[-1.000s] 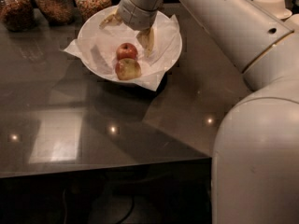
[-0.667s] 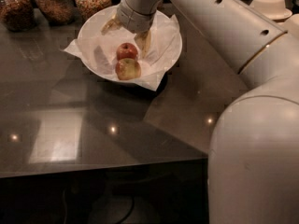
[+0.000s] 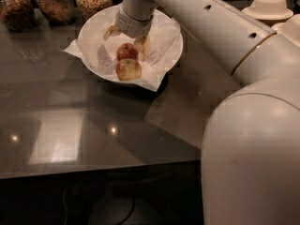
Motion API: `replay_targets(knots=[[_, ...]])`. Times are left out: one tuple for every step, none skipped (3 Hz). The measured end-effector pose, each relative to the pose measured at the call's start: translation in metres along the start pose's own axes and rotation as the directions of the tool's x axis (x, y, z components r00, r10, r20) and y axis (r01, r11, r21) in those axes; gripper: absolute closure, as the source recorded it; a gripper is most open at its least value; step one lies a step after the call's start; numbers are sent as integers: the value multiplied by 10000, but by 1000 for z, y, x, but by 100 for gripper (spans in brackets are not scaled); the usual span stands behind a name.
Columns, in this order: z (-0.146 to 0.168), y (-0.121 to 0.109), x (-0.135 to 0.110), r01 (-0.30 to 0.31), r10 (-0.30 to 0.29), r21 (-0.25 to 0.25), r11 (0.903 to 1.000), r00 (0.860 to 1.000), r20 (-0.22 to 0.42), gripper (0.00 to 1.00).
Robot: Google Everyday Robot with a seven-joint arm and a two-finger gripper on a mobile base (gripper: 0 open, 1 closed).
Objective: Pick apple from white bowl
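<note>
The white bowl (image 3: 92,30) stands at the back of the dark table, lined with crinkled white paper that sticks over its rim. In it lies the small deep red apple (image 3: 127,51), and just in front of it a paler yellow-green apple (image 3: 128,70), touching it. My gripper (image 3: 128,39) reaches down into the bowl from the back. It is open, with one finger at the apple's back left and the other at its right. The red apple sits just below and in front of the fingertips, and nothing is held.
Three glass jars of snacks (image 3: 56,3) stand at the back left, close behind the bowl. Stacked cream disposable bowls (image 3: 268,6) are at the back right. My arm and body (image 3: 253,139) fill the right side. The table's front edge (image 3: 93,170) runs across below.
The gripper has come down a little further into the bowl, closer to the red apple. The apples and the bowl have not moved.
</note>
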State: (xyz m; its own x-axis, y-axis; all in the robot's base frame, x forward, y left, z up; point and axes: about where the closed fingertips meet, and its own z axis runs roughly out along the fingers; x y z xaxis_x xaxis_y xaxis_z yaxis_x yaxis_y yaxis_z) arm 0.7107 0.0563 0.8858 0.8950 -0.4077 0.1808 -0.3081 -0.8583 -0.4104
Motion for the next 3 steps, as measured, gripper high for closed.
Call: replay_targets(knots=[[8, 4, 4, 63, -67, -267, 9996, 9999, -158, 24], [12, 9, 6, 134, -148, -541, 9984, 9996, -252, 33], [12, 15, 6, 215, -236, -793, 9966, 9994, -258, 46]])
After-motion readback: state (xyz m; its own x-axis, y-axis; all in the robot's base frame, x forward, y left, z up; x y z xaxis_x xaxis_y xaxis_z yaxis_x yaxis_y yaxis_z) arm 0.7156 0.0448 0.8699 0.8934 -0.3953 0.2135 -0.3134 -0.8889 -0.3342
